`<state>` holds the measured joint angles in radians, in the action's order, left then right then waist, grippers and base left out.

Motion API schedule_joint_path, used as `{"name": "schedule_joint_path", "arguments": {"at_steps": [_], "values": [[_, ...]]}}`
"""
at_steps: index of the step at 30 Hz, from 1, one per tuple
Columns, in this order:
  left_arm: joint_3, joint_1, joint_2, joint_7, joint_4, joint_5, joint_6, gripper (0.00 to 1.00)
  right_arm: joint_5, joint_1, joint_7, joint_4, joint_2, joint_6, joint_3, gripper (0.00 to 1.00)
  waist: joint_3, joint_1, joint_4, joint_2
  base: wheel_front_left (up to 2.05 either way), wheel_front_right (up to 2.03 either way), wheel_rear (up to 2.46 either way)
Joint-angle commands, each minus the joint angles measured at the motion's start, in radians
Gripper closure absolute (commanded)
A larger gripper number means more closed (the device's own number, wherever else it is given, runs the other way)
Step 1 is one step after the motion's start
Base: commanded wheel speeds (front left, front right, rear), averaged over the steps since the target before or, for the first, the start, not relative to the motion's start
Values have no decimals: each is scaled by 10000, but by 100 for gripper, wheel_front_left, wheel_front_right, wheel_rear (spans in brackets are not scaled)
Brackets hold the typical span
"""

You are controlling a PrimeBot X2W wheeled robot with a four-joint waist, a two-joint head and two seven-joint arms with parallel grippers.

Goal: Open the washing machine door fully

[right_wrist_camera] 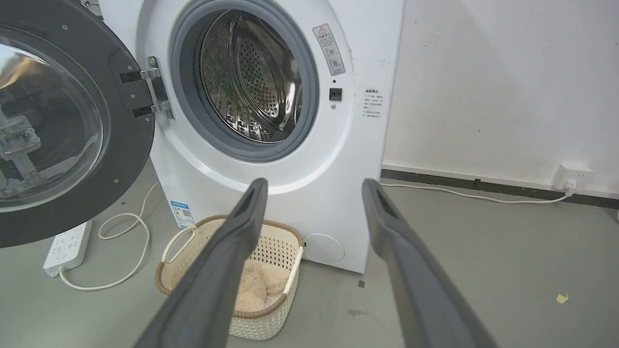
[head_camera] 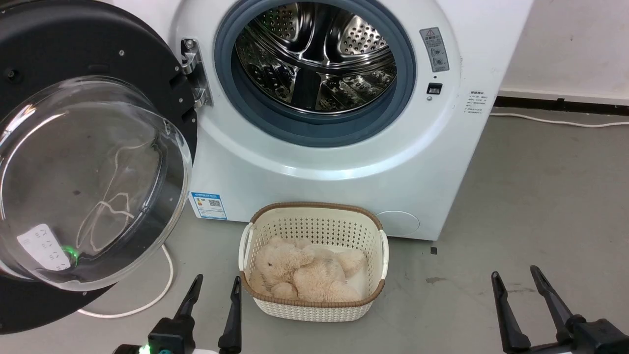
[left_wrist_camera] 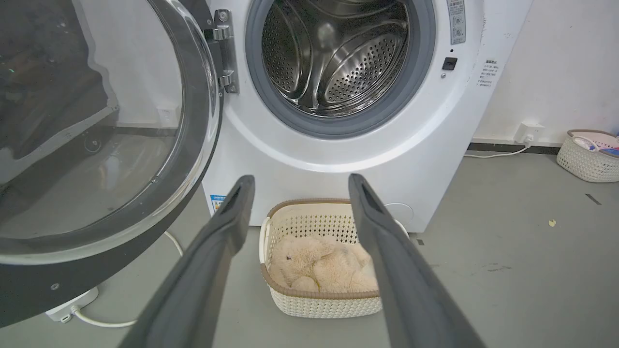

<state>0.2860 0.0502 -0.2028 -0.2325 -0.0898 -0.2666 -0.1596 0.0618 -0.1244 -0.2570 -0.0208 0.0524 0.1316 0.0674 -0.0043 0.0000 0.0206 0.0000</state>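
Little seems left to do: the door (head_camera: 93, 172) stands swung wide, with left gripper (head_camera: 217, 279) and right gripper (head_camera: 515, 271) spread and empty.

The place was a bare laundry corner: a white front-loading washing machine (head_camera: 314, 167) stood on a plain grey floor (head_camera: 540, 206) against a scuffed white wall (right_wrist_camera: 483, 72), with a woven basket (head_camera: 314, 310) before it, a power strip (right_wrist_camera: 65, 246) lying beside it and a wall socket (right_wrist_camera: 573, 175).
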Motion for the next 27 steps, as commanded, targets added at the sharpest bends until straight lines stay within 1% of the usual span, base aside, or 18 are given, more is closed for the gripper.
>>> {"name": "schedule_joint_path", "arguments": {"at_steps": [1,7,8,27], "values": [[31,-154,-25,-18,26,16,-71,0,41,-6,-46,-1,-22,-9,16,0,9,0,2,0,0,0,0],[43,-228,-35,-64,114,37,-130,0,62,-1,-46,29,-22,-9,23,0,61,0,41,0,0,0,0],[12,-110,-8,-15,85,12,-90,100,13,3,3,2,0,0,17,100,63,0,40,0,0,0,0],[-368,-155,193,298,175,345,130,100,-70,162,331,27,-1,-1,-73,100,61,0,9,0,0,0,0]]}}
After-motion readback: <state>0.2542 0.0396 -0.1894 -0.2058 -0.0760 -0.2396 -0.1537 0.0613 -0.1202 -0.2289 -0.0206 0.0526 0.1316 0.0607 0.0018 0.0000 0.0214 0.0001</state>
